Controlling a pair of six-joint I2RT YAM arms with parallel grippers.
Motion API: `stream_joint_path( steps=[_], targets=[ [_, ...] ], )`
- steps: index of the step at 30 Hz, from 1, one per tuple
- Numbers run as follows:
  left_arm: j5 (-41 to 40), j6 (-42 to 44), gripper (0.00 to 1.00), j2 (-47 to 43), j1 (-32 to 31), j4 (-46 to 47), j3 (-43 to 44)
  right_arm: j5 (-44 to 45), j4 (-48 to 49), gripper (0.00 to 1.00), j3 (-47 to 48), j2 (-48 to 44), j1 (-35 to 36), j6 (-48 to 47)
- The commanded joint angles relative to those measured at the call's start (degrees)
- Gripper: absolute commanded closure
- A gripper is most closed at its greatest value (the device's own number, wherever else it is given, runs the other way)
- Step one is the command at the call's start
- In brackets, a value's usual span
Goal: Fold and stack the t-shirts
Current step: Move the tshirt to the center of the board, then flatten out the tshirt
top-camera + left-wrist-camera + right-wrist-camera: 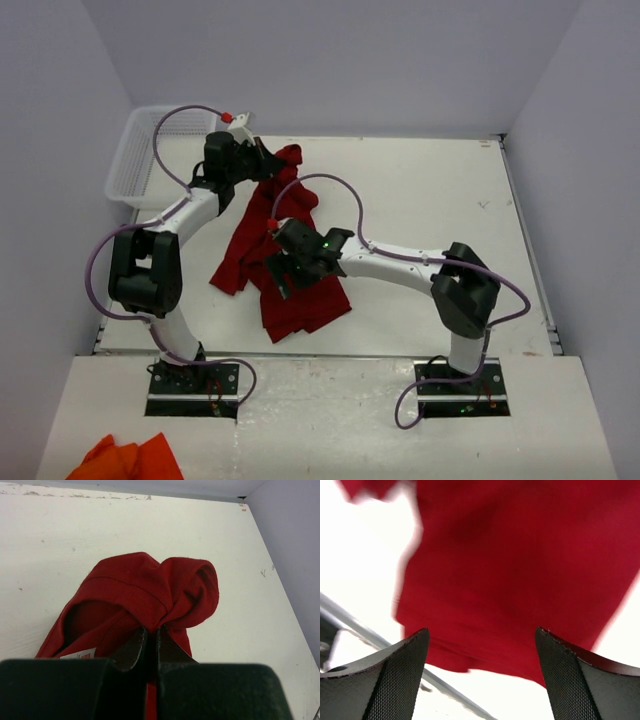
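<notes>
left claw [150, 632] is pinched tight on the shirt [145, 585], which bunches just ahead of it. right claw [481, 632] gapes wide and holds nothing, with red cloth below it on the desk [75, 530].

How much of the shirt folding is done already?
Nothing looks done yet: the red t-shirt lies crumpled on the table, with no fold and no stack in sight. In hand: the left hand pinches the shirt near its neck, and the right hand hangs open over its near end. Left: spreading it flat, folding, stacking.
</notes>
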Motion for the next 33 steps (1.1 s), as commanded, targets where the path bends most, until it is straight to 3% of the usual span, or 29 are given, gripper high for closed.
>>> stream_joint_path(
  steps=[1,9,15,22,24,26,27,30,33],
  targets=[
    [-1.09,2.32,1.00,-0.71,0.39,1.17,2.63,1.71,-2.25,0.14,7.50,3.63,3.39,0.37],
    [-0.39,2.94,1.00,-0.44,2.40,-1.03,4.12,0.92,-0.06,0.14,9.63,9.26,5.95,0.90],
    [1.45,2.67,1.00,-1.94,3.73,-0.94,3.69,-1.10,1.79,0.27,9.19,12.33,5.95,1.69],
    [2.16,2.23,1.00,-2.55,4.52,-0.68,3.42,-2.94,2.76,0.35,9.45,15.33,6.65,2.65],
    [2.60,2.14,1.00,-2.55,4.87,-0.50,3.34,-3.29,2.93,0.42,9.28,15.42,6.91,2.83],
    [2.87,1.88,1.00,-2.38,5.05,-0.24,2.99,-3.21,3.02,0.58,8.75,15.42,7.09,3.36],
    [3.04,1.62,1.00,-2.46,5.31,0.02,2.81,-2.95,3.11,0.73,8.58,15.24,7.09,3.62],
    [3.57,1.44,1.00,-2.37,5.40,0.20,2.72,-0.85,3.72,0.88,7.08,13.67,7.44,4.50],
    [3.92,1.44,1.00,-2.55,5.40,-0.06,3.24,4.77,1.98,0.84,6.47,12.09,7.61,5.38]
  ],
)
